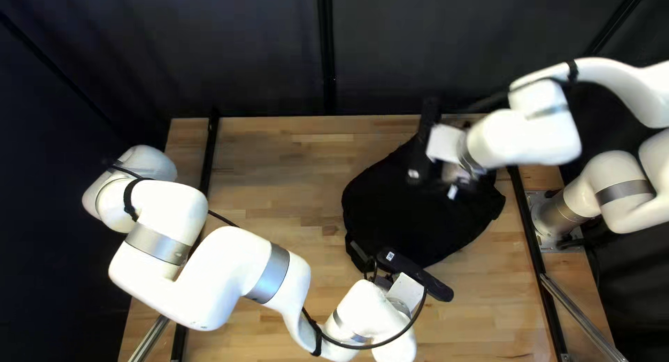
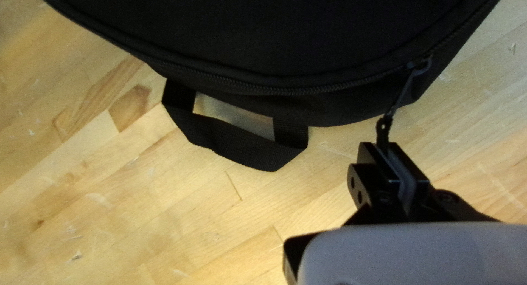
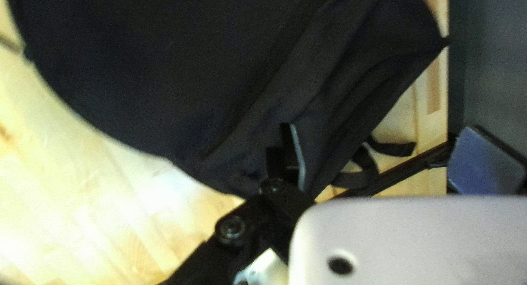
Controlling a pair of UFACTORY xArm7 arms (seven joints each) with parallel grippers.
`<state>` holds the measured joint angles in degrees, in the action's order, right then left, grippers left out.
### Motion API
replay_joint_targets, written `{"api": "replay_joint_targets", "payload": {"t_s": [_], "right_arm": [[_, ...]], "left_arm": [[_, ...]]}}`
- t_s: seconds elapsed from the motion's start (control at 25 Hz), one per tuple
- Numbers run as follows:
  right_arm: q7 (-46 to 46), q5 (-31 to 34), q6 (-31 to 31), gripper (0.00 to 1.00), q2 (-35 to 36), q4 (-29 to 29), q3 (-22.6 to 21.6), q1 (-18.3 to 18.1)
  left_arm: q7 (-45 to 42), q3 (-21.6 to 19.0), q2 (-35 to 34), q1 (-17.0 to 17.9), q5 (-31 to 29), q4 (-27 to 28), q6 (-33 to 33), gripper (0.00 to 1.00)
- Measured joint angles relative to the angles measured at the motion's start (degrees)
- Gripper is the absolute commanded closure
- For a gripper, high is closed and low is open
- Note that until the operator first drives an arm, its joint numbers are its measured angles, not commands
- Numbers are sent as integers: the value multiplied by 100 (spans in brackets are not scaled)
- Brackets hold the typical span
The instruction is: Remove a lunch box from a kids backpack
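Right gripper (image 1: 451,182): fingers spread wide, over the backpack (image 1: 418,216)
Left gripper (image 1: 373,270): pinching the zipper pull (image 2: 403,96)
Backpack: lying on the worktop (image 1: 279,167), right of centre in the top left view

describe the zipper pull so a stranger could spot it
On the table, find the black backpack, then follow its curved zipper to the left gripper. The zipper pull is the thin cord clamped in that gripper, unlike the wide, flat webbing loop nearby.
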<state>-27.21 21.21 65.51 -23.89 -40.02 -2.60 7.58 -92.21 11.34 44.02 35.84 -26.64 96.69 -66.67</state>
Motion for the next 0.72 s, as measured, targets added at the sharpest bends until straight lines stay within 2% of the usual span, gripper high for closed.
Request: {"api": "replay_joint_targets", "payload": {"t_s": [0.28, 0.52, 0.72], "right_arm": [[408, -2, -25, 0, -6, 154, -180, 303], [398, 28, -40, 0, -22, 182, -202, 314], [249, 343, -683, 0, -137, 586, -382, 403]], "left_arm": [[156, -56, -585, 16, -10, -702, 62, 100], [182, -84, -679, 35, -8, -857, 80, 100], [83, -76, -753, 76, -62, -1037, 191, 100]]}}
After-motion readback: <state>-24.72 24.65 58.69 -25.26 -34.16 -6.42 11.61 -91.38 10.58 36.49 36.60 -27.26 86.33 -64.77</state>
